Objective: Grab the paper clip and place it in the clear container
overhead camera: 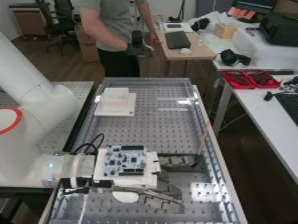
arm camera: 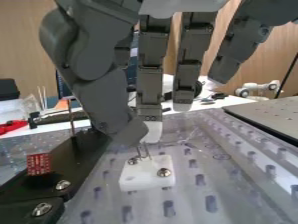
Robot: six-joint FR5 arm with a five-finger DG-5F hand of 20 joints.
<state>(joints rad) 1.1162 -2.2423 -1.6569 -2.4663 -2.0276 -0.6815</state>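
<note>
In the high view the hand point(overhead camera: 161, 194) is low over the near part of the perforated bench, with a circuit board on its wrist side. Seen from the wrist, the hand point(arm camera: 105, 100) has its thumb bent against a light-tipped finger, while other fingers hang straighter beside them. The thin wire paper clip point(arm camera: 144, 152) stands upright just below those two tips, its top between them. Its lower end is at a small white block point(arm camera: 148, 174) with two screws; whether it touches the block I cannot tell.
A white square plate point(overhead camera: 116, 105) lies farther along the bench point(overhead camera: 153, 135), inside its raised metal edges. Beside the thumb in the wrist view are a black bracket point(arm camera: 73, 162) and a small red board point(arm camera: 38, 164). Red trays point(overhead camera: 249, 80) rest on the side table.
</note>
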